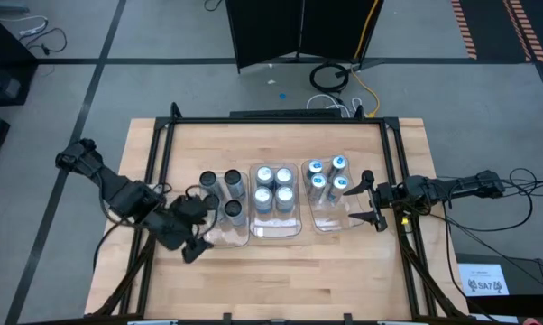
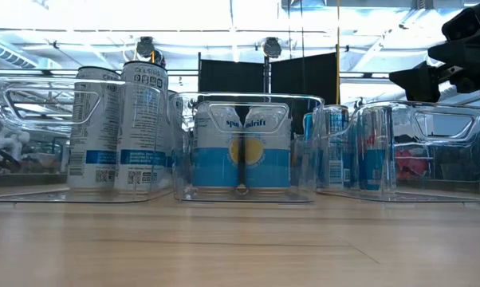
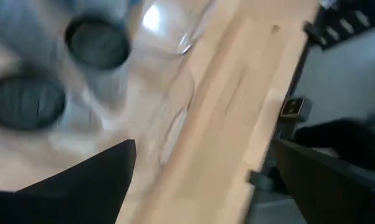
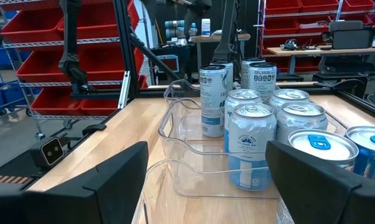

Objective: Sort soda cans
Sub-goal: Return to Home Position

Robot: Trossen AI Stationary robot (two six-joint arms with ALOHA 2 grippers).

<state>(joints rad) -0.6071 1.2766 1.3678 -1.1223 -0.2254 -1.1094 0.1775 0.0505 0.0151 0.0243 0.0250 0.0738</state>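
front cans (image 2: 216, 151) hide rear cans (image 1: 263, 174), low view

- left tray (image 1: 219, 237): four dark-topped cans (image 1: 233, 180)
- middle tray (image 1: 278, 227): four silver-topped cans (image 1: 273, 188)
- right tray (image 1: 331, 220): four blue-topped cans (image 1: 328, 176)
- left gripper (image 1: 201, 244) is at the left tray's near corner
- right gripper (image 1: 372, 199), fingers apart, is beside the right tray
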